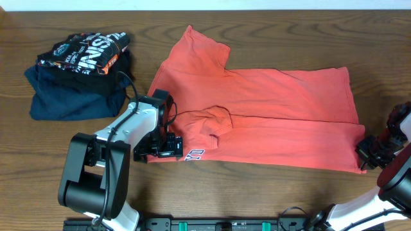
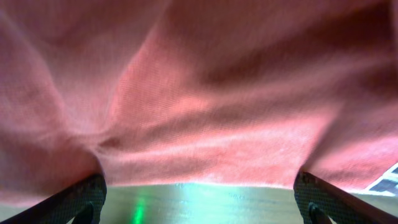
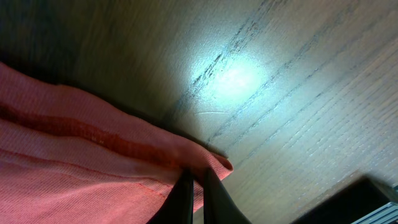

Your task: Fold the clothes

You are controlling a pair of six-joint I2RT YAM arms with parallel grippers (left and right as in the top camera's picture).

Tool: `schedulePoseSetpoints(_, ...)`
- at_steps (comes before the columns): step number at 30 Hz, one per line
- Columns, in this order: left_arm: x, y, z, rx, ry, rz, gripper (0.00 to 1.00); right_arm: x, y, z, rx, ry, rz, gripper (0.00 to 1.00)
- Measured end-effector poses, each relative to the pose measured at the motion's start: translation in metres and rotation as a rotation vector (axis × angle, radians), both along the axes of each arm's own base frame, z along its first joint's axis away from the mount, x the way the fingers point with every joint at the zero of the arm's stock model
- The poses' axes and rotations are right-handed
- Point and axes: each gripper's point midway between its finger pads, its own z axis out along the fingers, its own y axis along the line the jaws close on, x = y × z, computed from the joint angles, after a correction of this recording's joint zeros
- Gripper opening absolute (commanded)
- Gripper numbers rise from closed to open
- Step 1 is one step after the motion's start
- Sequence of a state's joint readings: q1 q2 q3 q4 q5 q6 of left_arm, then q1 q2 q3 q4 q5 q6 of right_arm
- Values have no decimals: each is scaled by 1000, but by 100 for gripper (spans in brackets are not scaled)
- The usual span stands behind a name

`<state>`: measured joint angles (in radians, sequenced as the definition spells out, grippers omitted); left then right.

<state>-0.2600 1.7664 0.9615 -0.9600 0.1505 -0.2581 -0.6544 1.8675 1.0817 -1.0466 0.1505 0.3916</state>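
Note:
The coral-red T-shirt [image 1: 270, 115] lies folded lengthwise across the table, one sleeve pointing to the back left, a bit of white lettering showing at its front left edge. My left gripper [image 1: 168, 146] sits at that front left edge, open, jaws wide with the shirt edge [image 2: 205, 137] just ahead of them and bare table between. My right gripper [image 1: 367, 154] is at the shirt's front right corner, its fingers [image 3: 196, 186] shut on the hem corner [image 3: 124, 149].
A black printed shirt [image 1: 83, 52] lies on a navy folded garment [image 1: 70, 96] at the back left. The wooden table [image 1: 289, 32] extends behind the shirt.

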Motion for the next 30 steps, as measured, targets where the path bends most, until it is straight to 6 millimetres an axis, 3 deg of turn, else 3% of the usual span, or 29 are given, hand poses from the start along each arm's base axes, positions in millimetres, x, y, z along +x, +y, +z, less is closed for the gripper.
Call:
schedulePoseSetpoints(6, 2, 0, 4, -4, -16, -1, 98, 5, -2, 11, -20, -45, -7, 13)
schedulePoseSetpoints(9, 10, -1, 21, -20, -99, -1, 98, 14, -5, 31, -62, -127, -14, 25)
schedulePoseSetpoints(11, 20, -3, 37, -37, -186, -5, 98, 25, -6, 48, -82, -208, -11, 42)
schedulePoseSetpoints(13, 39, -7, 57, -68, -313, -26, 98, 41, -8, 64, -95, -311, 11, 50)
schedulePoseSetpoints(16, 81, -19, 101, -130, -547, -80, 98, 74, -4, 92, -78, -512, 84, 50)
schedulePoseSetpoints(22, 146, -46, 171, -234, -801, -155, 98, 99, 17, 113, -13, -664, 249, 51)
schedulePoseSetpoints(26, 188, -58, 189, -257, -848, -198, 98, 110, 38, 114, 31, -688, 349, 53)
schedulePoseSetpoints(30, 249, -54, 187, -269, -874, -180, 98, 110, 49, 114, 64, -684, 410, 55)
